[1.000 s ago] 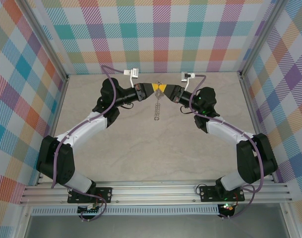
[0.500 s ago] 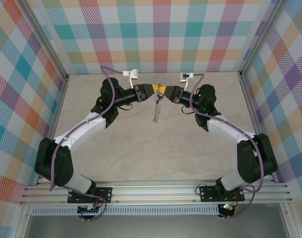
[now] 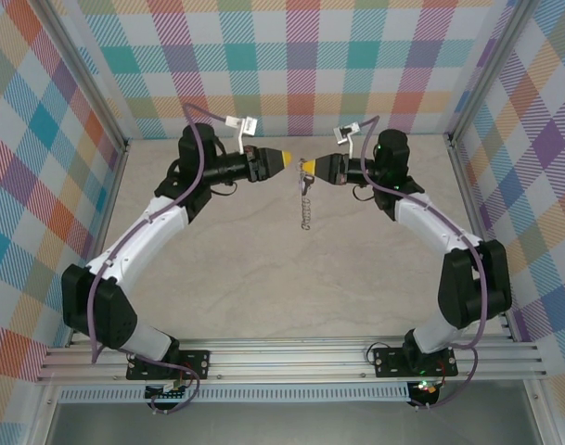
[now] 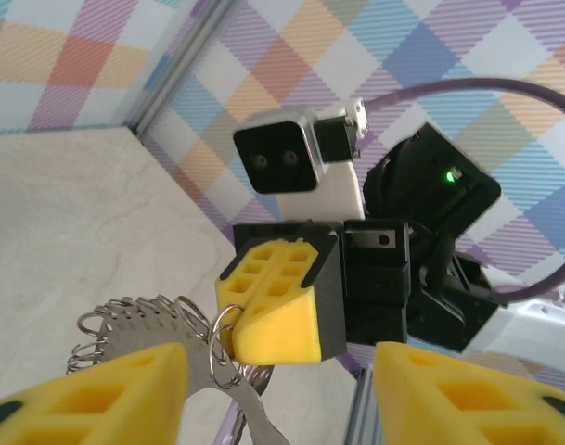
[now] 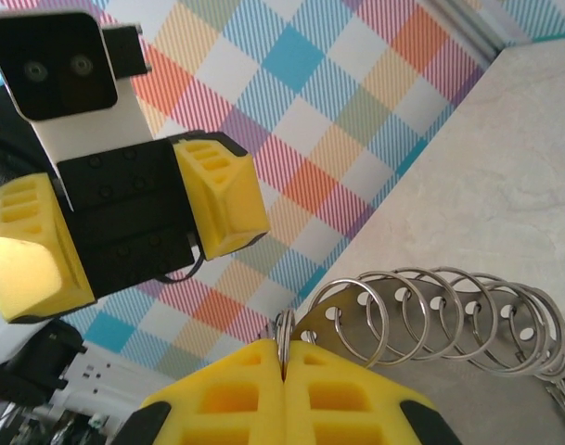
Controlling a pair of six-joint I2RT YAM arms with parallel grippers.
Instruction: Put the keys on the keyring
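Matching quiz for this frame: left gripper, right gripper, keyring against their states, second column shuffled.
1. left gripper
2. right gripper
3. keyring

A. pinched at its top end, dangling
B. fingers wide apart
C. fingers closed on a wire loop

Pairs: 1-B, 2-C, 3-A

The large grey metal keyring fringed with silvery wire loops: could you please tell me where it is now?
In the top view the keyring hangs from the shut right gripper near the back wall, just right of the open left gripper.
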